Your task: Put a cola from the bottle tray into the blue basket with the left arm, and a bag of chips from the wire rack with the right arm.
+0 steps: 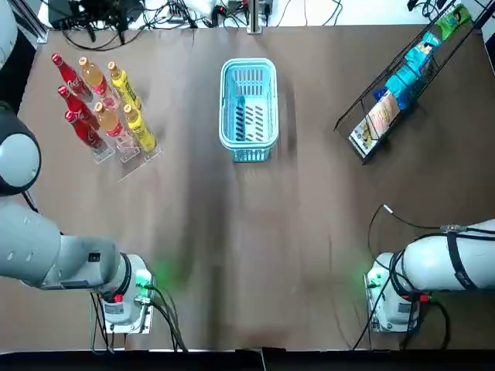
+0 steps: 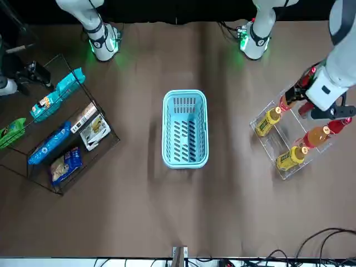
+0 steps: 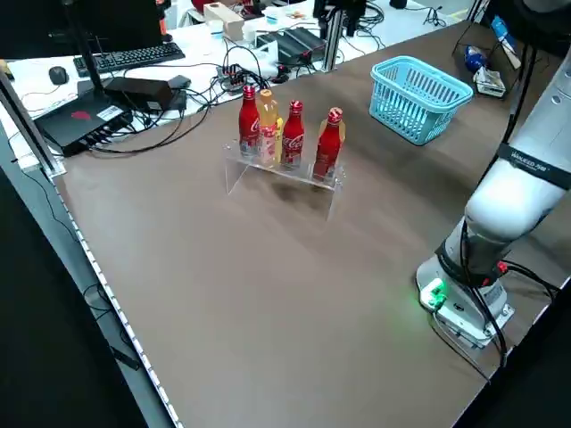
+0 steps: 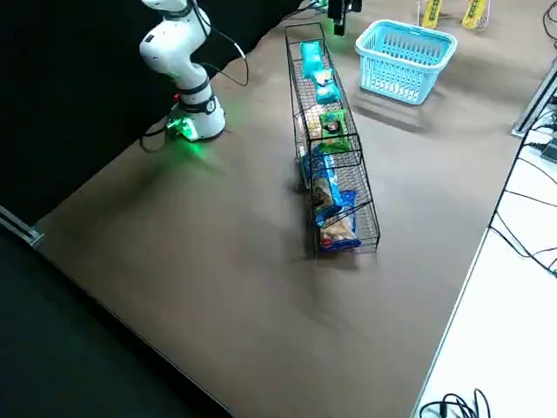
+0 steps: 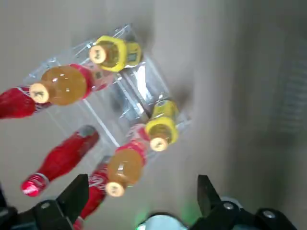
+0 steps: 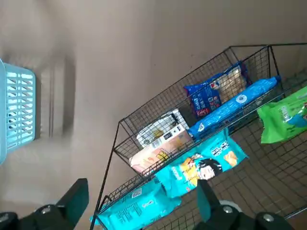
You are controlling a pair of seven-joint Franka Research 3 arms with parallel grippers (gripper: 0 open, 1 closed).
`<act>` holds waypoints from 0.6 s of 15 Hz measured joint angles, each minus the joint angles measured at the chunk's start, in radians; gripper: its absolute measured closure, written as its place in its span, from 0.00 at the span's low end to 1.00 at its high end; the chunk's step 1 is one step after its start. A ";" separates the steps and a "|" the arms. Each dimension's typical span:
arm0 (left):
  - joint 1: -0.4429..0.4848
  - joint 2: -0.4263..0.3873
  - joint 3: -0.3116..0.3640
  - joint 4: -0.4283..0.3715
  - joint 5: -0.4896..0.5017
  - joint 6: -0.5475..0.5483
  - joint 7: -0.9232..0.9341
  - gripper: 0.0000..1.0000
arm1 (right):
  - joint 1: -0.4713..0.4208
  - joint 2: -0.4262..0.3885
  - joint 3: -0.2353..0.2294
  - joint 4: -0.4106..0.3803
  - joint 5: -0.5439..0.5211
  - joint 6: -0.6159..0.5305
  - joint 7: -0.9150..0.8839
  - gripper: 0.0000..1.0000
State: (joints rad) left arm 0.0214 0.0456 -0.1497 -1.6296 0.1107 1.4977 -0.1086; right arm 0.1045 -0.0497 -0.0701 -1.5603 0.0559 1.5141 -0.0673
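Note:
Three red cola bottles (image 1: 77, 104) stand in the clear bottle tray (image 1: 135, 158) at the far left, beside orange and yellow bottles. My left gripper (image 2: 327, 111) hangs above that tray, open and empty; its wrist view shows a cola (image 5: 62, 160) below the spread fingers (image 5: 79, 191). The blue basket (image 1: 224, 116) sits mid-table with nothing in it. At the far right, the wire rack (image 1: 360, 116) holds several bags, among them a teal chips bag (image 6: 201, 165). My right gripper (image 6: 141, 196) hovers over the rack, open and empty.
A green bag (image 6: 283, 117) and blue bags (image 6: 216, 91) also lie in the rack. Both arm bases, lit green, stand at the near edge (image 1: 128, 297). Cables, a keyboard and electronics lie beyond the far edge (image 3: 125, 58).

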 joint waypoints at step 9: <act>0.247 -0.168 -0.001 -0.281 -0.016 0.148 0.415 0.00 | -0.075 0.008 -0.003 -0.054 -0.014 -0.007 -0.293 0.06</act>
State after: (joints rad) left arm 0.2683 -0.1229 -0.1506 -1.9108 0.0947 1.6456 0.3061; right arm 0.0297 -0.0419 -0.0734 -1.6147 0.0416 1.5075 -0.3602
